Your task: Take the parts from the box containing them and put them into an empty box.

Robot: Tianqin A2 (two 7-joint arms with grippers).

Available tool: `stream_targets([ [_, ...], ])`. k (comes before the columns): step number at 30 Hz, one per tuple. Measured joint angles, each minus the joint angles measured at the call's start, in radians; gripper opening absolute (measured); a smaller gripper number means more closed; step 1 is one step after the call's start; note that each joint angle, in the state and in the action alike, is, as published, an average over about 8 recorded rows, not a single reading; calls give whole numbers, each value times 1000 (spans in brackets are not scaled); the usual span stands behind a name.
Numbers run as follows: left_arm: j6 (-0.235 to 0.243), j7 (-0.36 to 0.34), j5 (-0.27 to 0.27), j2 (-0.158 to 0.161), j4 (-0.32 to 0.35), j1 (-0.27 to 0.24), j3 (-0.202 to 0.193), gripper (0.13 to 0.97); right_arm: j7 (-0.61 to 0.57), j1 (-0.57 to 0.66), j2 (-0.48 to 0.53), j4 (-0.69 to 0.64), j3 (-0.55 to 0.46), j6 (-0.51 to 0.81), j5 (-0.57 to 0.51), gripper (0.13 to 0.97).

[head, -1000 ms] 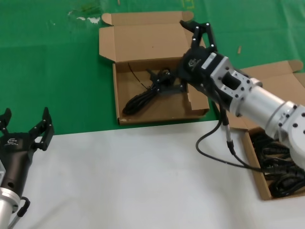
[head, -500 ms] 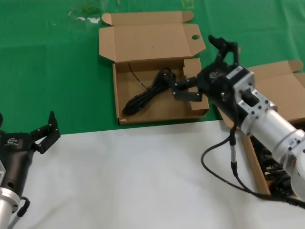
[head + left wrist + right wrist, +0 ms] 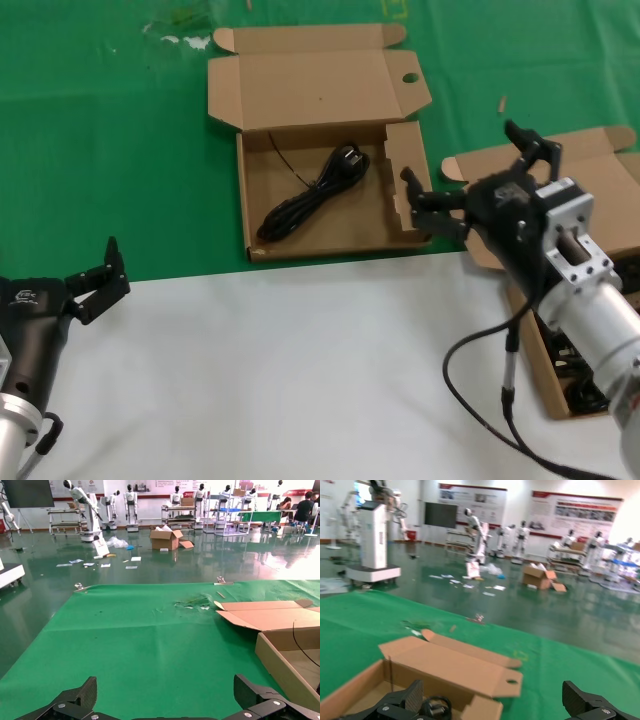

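The holed cardboard box (image 3: 262, 216) lies open on the green mat, with one black power cord (image 3: 308, 196) lying loose inside. My right gripper (image 3: 463, 160) is open and empty, with its left finger still over that box's right flap. In the right wrist view the open gripper (image 3: 492, 696) frames the holed flap (image 3: 512, 682) and the cord's plug (image 3: 437, 707). The plain-lidded box (image 3: 590, 155) sits at the far right, largely hidden under my right arm, with several black cords (image 3: 583, 392) showing in it. My left gripper (image 3: 60, 275) is open and empty at the lower left.
A white tabletop (image 3: 300, 380) covers the near half and the green mat (image 3: 100, 130) the far half. In the left wrist view my open left gripper (image 3: 164, 692) faces bare green mat, with the holed box's side wall (image 3: 280, 662) off to one side.
My right gripper has drawn back rightward out of the holed box, leaving the cord lying inside. The left gripper has barely shifted.
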State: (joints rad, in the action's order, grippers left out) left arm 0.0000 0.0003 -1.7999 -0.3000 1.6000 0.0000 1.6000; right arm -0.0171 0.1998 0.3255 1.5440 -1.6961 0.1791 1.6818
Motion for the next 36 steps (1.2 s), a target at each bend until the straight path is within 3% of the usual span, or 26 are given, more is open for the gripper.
stream_targets([
  [16,0,0,0,0,0,0,0,966,14,-161,-21,45,78,-145,96,966],
  [36,0,0,0,0,0,0,0,966,15,-172,-22,48,83,-154,102,966],
])
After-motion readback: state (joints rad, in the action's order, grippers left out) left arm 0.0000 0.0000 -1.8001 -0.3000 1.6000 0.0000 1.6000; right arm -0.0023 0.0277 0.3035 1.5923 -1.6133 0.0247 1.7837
